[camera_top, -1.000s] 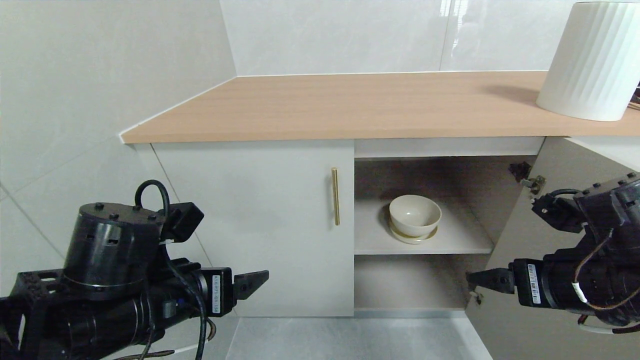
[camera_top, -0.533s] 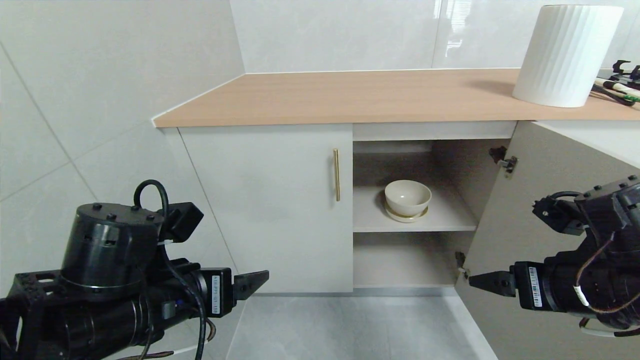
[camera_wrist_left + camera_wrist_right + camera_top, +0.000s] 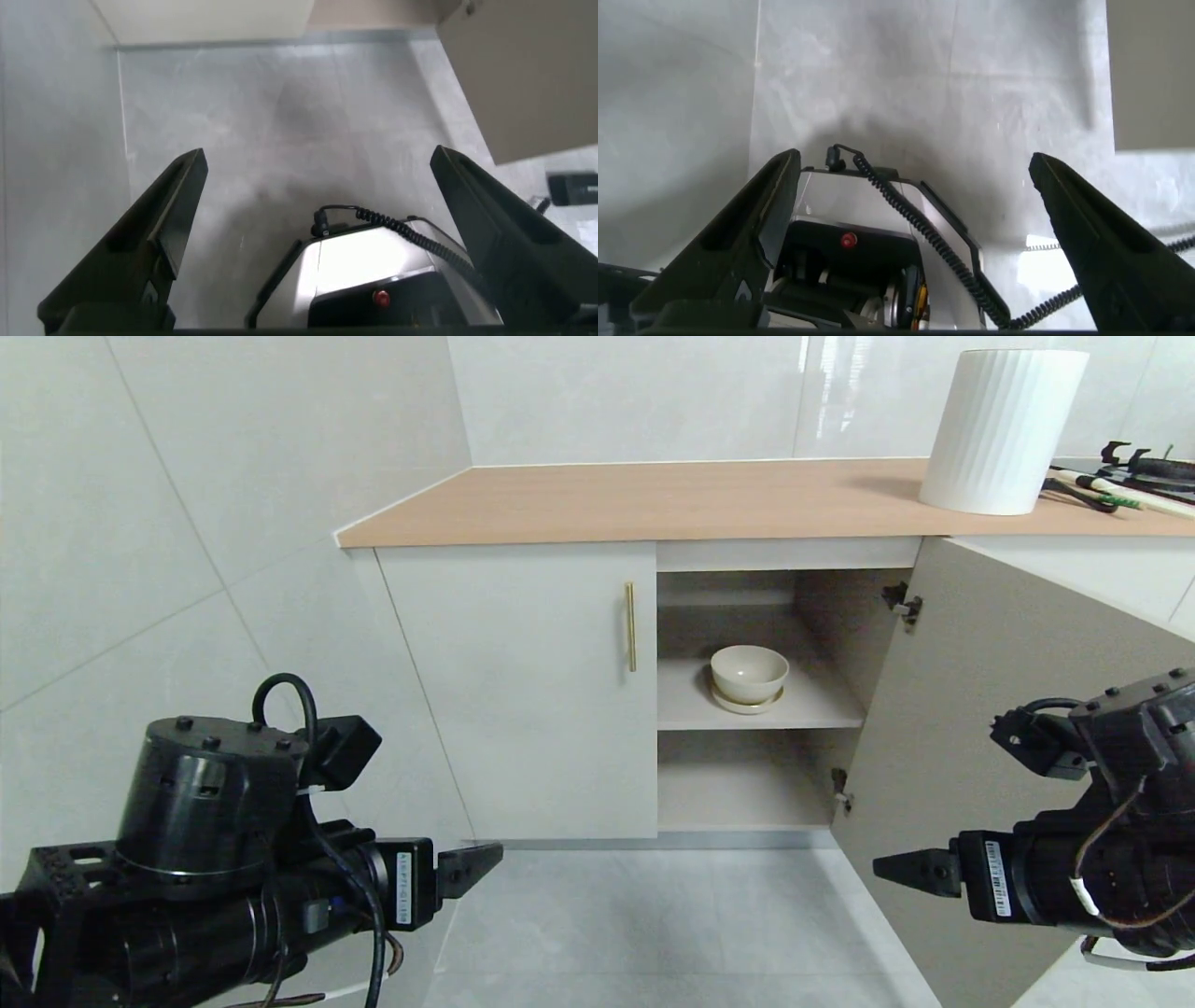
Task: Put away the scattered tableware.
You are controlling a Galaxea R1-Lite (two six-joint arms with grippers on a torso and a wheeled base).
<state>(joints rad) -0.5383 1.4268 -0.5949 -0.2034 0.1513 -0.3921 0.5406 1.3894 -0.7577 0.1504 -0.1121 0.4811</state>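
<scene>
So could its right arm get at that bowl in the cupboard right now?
Probably not from here. The door is open and nothing blocks the bowl, but the right gripper hangs well short; rolling closer seems needed.

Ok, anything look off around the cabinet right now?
Only that the right cabinet door hangs wide open. The bowl sits upright on its plate on the upper shelf; nothing spilled or broken.

At the head view's lower left, the left arm [image 3: 187, 915] is matte black, with a drum-shaped joint housing [image 3: 201, 793] dotted with screws, a looped black cable [image 3: 280, 683] and a white barcode label [image 3: 403, 889] behind the wedge-tipped left gripper [image 3: 476, 863]. The right arm [image 3: 1120, 859], at the lower right, is equally black, with a white sticker [image 3: 997, 889], thin wires [image 3: 1092, 840] and a pointed right gripper [image 3: 901, 871].
</scene>
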